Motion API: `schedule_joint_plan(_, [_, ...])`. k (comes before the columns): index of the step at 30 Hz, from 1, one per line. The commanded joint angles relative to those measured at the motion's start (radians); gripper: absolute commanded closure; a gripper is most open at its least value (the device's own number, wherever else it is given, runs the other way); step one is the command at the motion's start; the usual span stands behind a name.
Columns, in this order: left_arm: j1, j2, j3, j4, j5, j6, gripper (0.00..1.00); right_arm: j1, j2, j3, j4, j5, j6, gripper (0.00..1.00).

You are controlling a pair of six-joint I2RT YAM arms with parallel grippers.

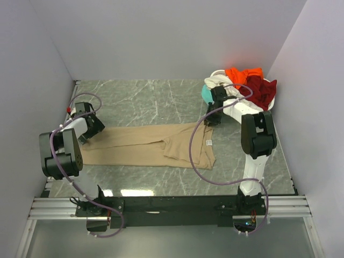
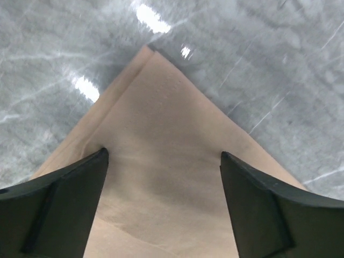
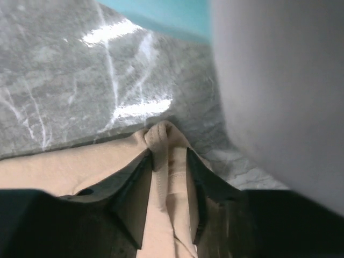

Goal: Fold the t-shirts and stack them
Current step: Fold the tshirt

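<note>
The large tan t-shirt (image 1: 145, 145) lies flat and folded lengthwise across the middle of the marble table. My left gripper (image 1: 92, 131) hovers open over the shirt's left end. In the left wrist view, a folded corner of the tan cloth (image 2: 161, 123) lies between the open gripper's (image 2: 161, 161) dark fingers (image 2: 70, 204). My right gripper (image 1: 214, 119) is at the shirt's far right corner. In the right wrist view it (image 3: 169, 156) is slightly open around a bunched fold of tan cloth (image 3: 64, 166).
A pile stands at the back right corner: the cream-white shirt (image 1: 217, 81), orange shirt (image 1: 243, 74), dark red shirt (image 1: 263, 90) and teal shirt (image 1: 206, 95). Teal cloth (image 3: 161, 13) and a blurred white surface (image 3: 279, 80) are close to the right gripper. Walls enclose the table.
</note>
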Motion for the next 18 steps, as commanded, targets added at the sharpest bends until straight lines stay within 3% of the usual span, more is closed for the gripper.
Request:
schedule_joint_plan(1, [0.014,-0.020,-0.037,-0.138,0.042,-0.020,0.06,-0.015,-0.033,0.067,-0.026,0.013,-0.008,0.60])
schedule_joint_plan(6, [0.013,-0.108,0.029,-0.192,0.014,-0.008,0.01,-0.008,-0.098,0.098,-0.063,0.042,-0.022,0.47])
schedule_joint_plan(11, [-0.025,-0.165,0.098,-0.241,-0.017,-0.007,0.01,0.051,-0.162,0.091,-0.083,0.065,-0.042,0.46])
schedule_joint_plan(18, [-0.197,-0.162,0.103,-0.243,0.006,-0.024,0.01,0.192,-0.135,0.038,-0.065,0.041,-0.013,0.47])
